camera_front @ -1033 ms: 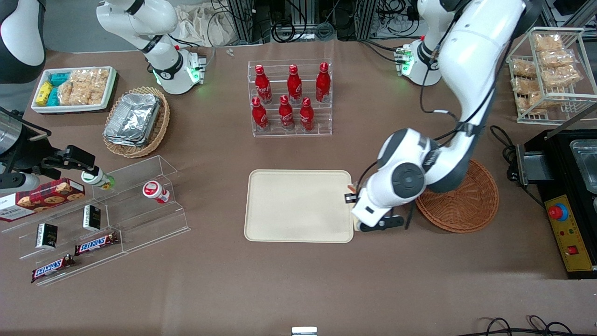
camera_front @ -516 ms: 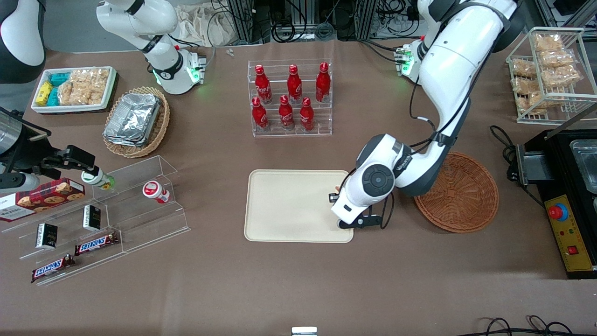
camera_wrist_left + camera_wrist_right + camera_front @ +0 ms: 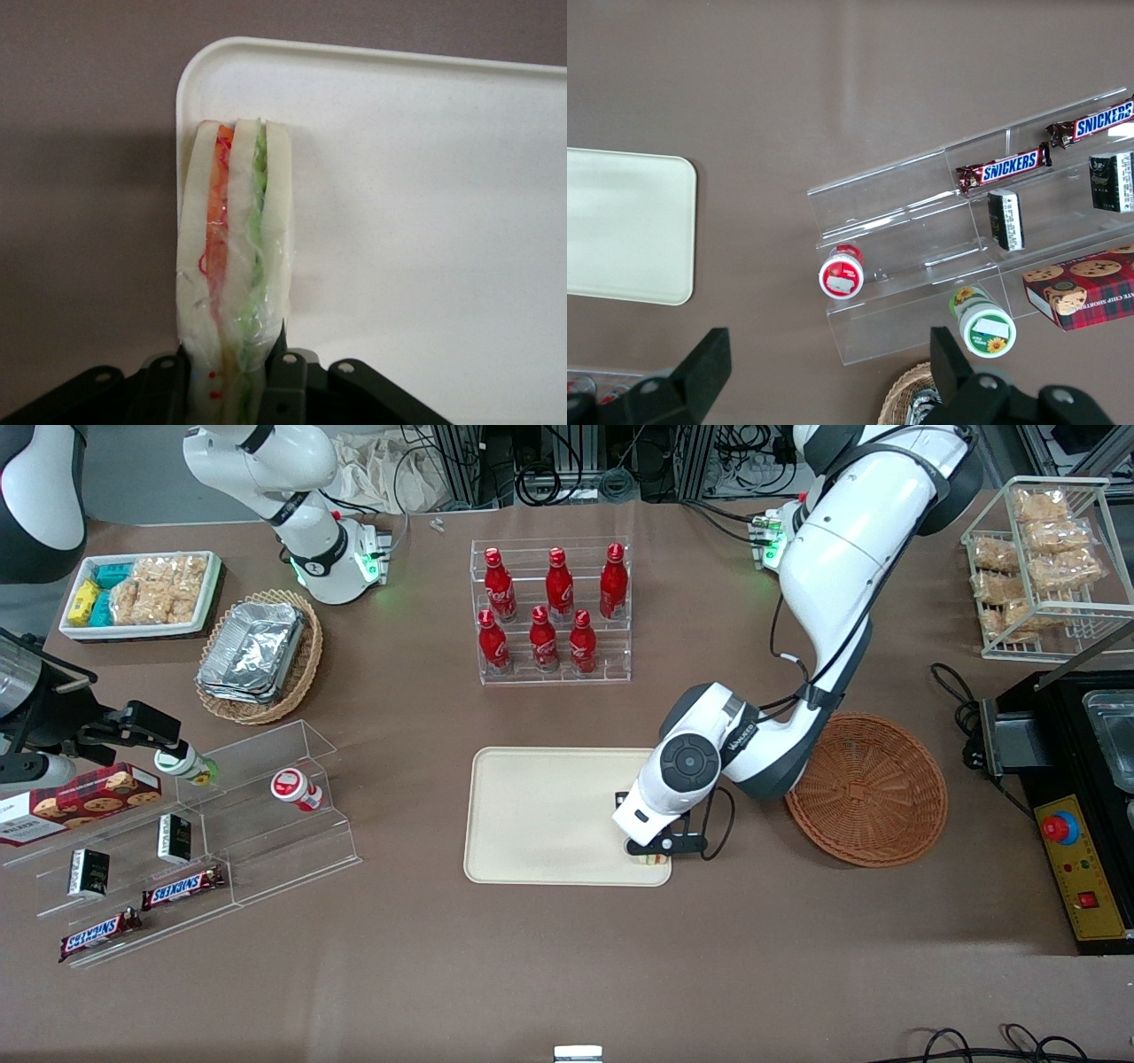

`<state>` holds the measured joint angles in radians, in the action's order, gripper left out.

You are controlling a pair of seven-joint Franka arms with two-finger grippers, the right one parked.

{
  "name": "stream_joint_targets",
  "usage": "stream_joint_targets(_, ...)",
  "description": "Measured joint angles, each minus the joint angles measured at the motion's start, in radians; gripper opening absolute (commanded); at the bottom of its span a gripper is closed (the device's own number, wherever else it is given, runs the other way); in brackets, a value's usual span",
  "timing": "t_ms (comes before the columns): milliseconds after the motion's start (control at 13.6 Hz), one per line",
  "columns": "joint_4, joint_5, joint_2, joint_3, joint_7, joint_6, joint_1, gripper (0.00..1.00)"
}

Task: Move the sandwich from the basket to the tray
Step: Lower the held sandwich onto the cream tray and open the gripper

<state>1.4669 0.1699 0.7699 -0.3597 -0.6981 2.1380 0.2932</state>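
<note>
My left gripper [image 3: 649,853] hangs over the near corner of the cream-beige tray [image 3: 540,815], at the end toward the basket. It is shut on the sandwich [image 3: 232,266], a wrapped wedge with pale bread and orange, red and green filling. In the left wrist view the gripper [image 3: 232,376] clamps the sandwich's end, and the rest of the wedge lies over the tray's corner [image 3: 399,177]. In the front view only a sliver of the sandwich [image 3: 651,859] shows under the wrist. The round reddish-brown basket [image 3: 866,788] holds nothing and sits beside the tray, toward the working arm's end.
A clear rack of red bottles [image 3: 551,611] stands farther from the front camera than the tray. A clear stepped shelf of snacks [image 3: 195,841] and a tan basket of foil trays [image 3: 259,654] lie toward the parked arm's end. A black machine [image 3: 1076,779] and a white wire rack [image 3: 1045,567] stand past the basket.
My left gripper has carried the sandwich from the gap between basket and tray to over the tray's near corner, and the basket now shows in full.
</note>
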Motion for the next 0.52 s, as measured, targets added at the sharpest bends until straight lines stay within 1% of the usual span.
stream_joint_targets(74,-0.002,0.000,0.000,0.000,0.000,0.001,0.009,0.52)
stream_joint_targets(148,-0.004,0.000,0.000,0.000,0.000,0.001,0.017,0.98)
stream_joint_targets(221,-0.004,0.001,0.000,0.000,0.000,0.001,0.022,0.99)
stream_joint_targets(516,-0.009,0.006,0.000,0.005,0.000,0.002,0.020,0.99)
